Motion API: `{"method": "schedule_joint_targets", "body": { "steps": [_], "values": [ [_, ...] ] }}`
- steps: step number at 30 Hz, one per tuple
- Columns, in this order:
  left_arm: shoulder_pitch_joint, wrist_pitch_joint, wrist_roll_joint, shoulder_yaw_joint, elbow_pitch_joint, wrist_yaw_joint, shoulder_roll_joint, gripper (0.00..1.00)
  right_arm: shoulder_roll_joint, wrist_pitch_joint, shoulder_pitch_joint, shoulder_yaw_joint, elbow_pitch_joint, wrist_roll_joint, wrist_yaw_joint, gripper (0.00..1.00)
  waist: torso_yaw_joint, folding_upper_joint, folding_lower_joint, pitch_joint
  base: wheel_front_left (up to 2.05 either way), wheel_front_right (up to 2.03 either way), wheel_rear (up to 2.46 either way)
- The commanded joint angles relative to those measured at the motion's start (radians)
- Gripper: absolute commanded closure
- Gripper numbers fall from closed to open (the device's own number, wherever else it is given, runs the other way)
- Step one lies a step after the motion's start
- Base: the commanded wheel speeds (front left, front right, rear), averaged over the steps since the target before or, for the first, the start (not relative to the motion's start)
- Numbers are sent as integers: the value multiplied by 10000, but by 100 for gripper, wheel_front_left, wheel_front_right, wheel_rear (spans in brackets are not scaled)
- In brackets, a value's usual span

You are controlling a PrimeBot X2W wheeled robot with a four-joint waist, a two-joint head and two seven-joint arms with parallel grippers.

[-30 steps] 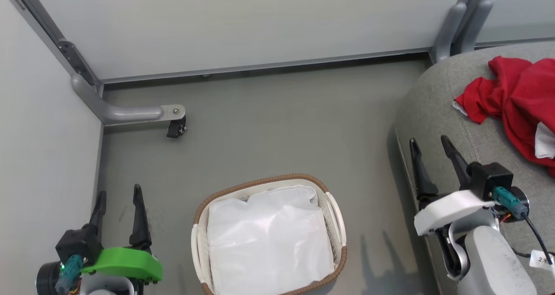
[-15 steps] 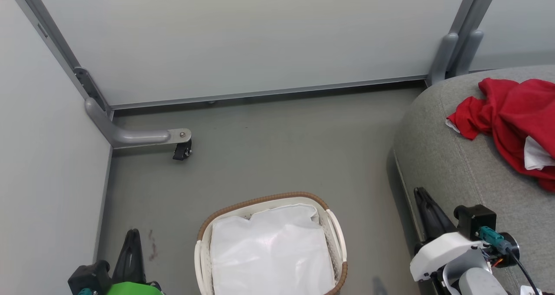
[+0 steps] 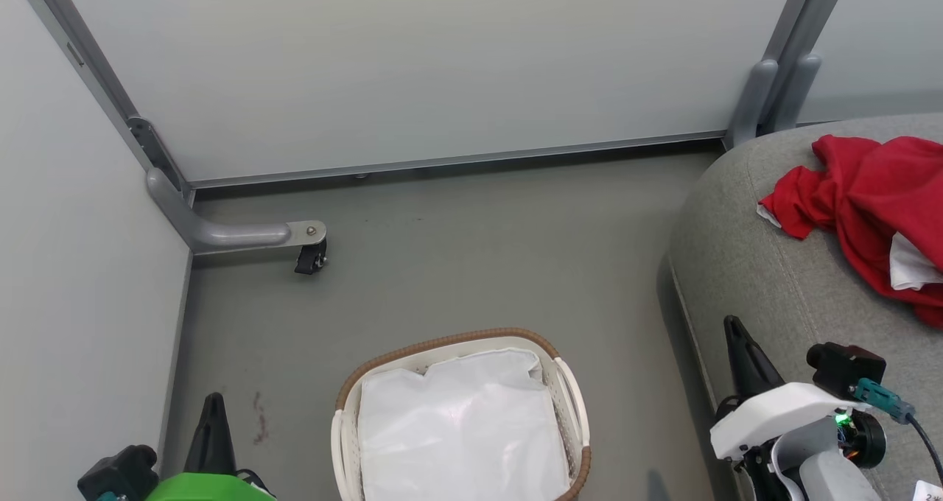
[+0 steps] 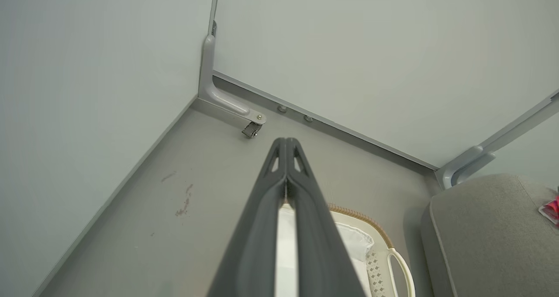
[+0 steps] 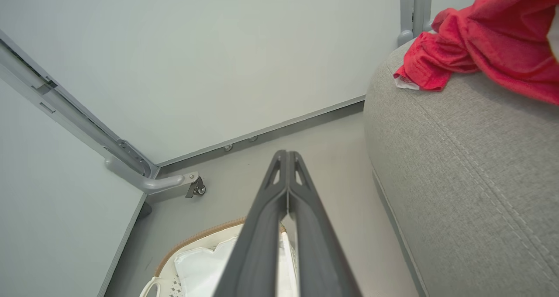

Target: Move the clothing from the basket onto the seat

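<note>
The white basket (image 3: 571, 398) with a brown woven rim stands on the floor at the bottom centre, and only its white liner (image 3: 460, 431) shows inside. Red clothing (image 3: 862, 199) lies crumpled on the grey seat (image 3: 744, 258) at the right; the right wrist view shows the same red clothing (image 5: 476, 39) on the seat (image 5: 463, 166). My left gripper (image 3: 214, 412) is low at the left of the basket, shut and holding nothing, its fingers (image 4: 286, 150) pressed together. My right gripper (image 3: 737, 335) is shut too, beside the seat's front edge, fingers (image 5: 286, 161) closed on nothing.
Pale partition walls close the space at the back and left. A grey metal foot with a small black caster (image 3: 309, 254) juts out at the left corner, and another grey post (image 3: 770, 92) stands at the seat's far corner. Grey floor lies between basket and walls.
Both grippers have shut from wide open and dropped lower in the head view. The head camera has tilted, shifting the basket and seat down the picture.
</note>
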Motion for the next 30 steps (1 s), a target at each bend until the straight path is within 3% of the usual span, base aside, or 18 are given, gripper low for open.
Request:
{"method": "schedule_joint_targets", "body": {
  "steps": [1, 30],
  "values": [
    [-281, 94, -416, 58, -203, -4, 39, 100, -45, 92, -33, -75, -232, 459, -2, 100, 2, 0, 1, -5, 0, 0, 0],
    [-690, 1202, -4352, 293, -576, -12, 64, 100, -77, 1187, 136, -472, -803, 4696, -5, 100, 38, 0, 1, -116, 0, 0, 0]
  ]
}}
